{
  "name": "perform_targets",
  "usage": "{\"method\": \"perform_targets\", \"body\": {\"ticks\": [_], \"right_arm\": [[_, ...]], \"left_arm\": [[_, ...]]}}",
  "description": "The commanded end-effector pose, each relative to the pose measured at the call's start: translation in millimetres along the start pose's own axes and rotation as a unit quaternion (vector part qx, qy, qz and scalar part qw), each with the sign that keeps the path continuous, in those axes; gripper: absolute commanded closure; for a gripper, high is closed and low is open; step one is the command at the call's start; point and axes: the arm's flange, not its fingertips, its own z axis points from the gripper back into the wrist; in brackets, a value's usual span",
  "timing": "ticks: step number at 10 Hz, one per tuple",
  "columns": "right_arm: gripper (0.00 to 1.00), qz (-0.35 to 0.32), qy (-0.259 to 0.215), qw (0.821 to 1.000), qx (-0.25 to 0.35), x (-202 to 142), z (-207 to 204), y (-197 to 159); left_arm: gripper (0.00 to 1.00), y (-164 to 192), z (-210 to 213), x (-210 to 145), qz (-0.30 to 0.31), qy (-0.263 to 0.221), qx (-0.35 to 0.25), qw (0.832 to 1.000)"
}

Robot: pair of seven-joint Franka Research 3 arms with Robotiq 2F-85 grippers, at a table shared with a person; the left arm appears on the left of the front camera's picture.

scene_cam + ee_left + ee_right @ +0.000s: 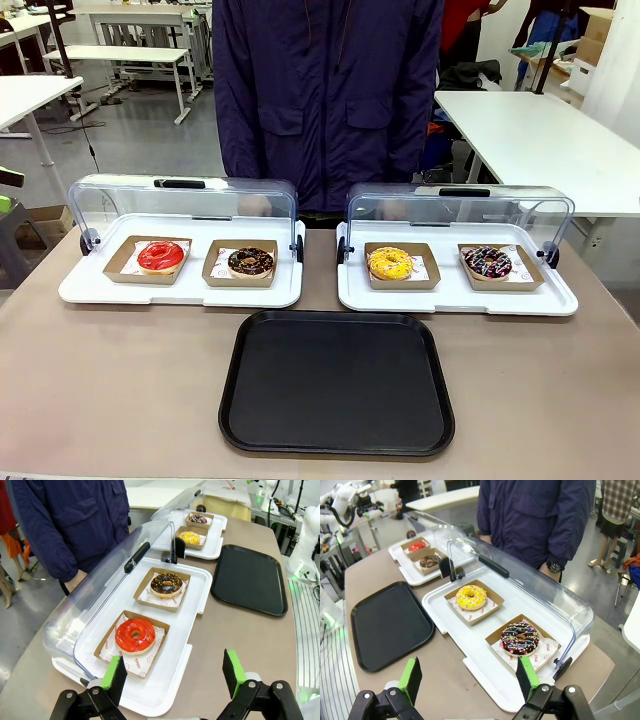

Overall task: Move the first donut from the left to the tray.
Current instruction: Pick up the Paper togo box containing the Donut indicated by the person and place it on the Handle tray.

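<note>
The left claw (pixel 175 674) is released, its two green-padded fingers spread wide with nothing between them, short of the left white tray (pixel 167 680). The right claw (pixel 469 676) is likewise released and empty, short of the right white tray (pixel 465 635).

By count there are four donuts, four small cardboard trays, two white trays, two clear lids, one black tray and one person. The red donut (pixel 161 256) lies in its cardboard tray (pixel 115 265) at the left end of the left white tray, just beside the chocolate donut (pixel 250 262). The yellow donut (pixel 389 263) and the sprinkled donut (pixel 487 262) sit in the right white tray. The left lid (pixel 110 200) and the right lid (pixel 525 210) both stand raised. The black tray (pixel 337 383) lies flat on the bench (pixel 120 390), in front of the two white trays and apart from them.

The person (pixel 330 90), in a dark blue jacket, stands at the far side, cut off by the top edge. Their hands show only dimly through the lids in the front view. The print on the paper under the donuts is too small to read.
</note>
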Motion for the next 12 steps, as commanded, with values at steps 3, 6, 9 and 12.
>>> {"method": "perform_targets", "body": {"ticks": [3,6,9,12], "right_arm": [[0.00,0.014,-0.015,1.000,0.000,2.5,-0.4,-4.4],[0.00,0.014,-0.015,1.000,0.000,2.5,-0.4,-4.4],[0.00,0.014,-0.015,1.000,0.000,2.5,-0.4,-4.4],[0.00,0.014,-0.015,1.000,0.000,2.5,-0.4,-4.4]], "left_arm": [[0.00,-2.8,-0.1,0.9,-0.003,-0.006,-0.002,1.000],[0.00,-2.8,-0.1,0.9,-0.003,-0.006,-0.002,1.000],[0.00,-2.8,-0.1,0.9,-0.003,-0.006,-0.002,1.000],[0.00,-2.8,-0.1,0.9,-0.003,-0.006,-0.002,1.000]]}}
